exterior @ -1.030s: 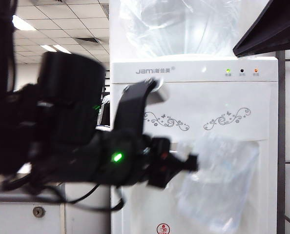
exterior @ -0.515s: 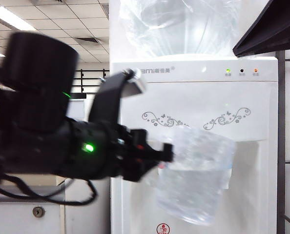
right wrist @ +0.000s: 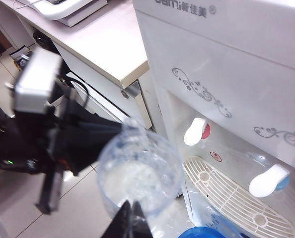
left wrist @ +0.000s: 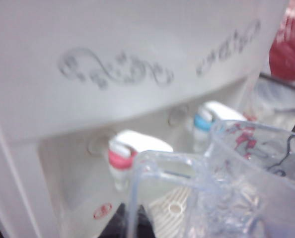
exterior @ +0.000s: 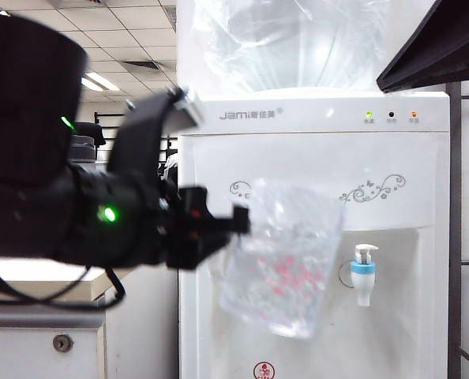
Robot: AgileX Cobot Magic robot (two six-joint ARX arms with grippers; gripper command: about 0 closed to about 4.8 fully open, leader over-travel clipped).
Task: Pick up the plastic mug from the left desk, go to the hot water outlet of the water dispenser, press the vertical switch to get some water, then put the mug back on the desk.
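1. While the left gripper (exterior: pixel 238 221) stays clamped on the mug (exterior: pixel 282 260), it has moved sideways and up in front of the dispenser (exterior: pixel 313 158).
2. Water shows inside; the desk (right wrist: pixel 103 47) comes next.
3. Right gripper (right wrist: pixel 129 218) hangs closed, empty.

Clear dimpled plastic mug (exterior: pixel 286 257), tilted, held by its handle in the left pincer (exterior: pixel 238 221), hangs before the white water dispenser (exterior: pixel 313 170), near its pink-collared hot water outlet (left wrist: pixel 121 159). The right pincer (right wrist: pixel 130 210) is closed.

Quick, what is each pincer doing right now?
Left pincer: closed on the plastic mug, in front of the water dispenser.
Right pincer: closed, holding nothing, above the mug.
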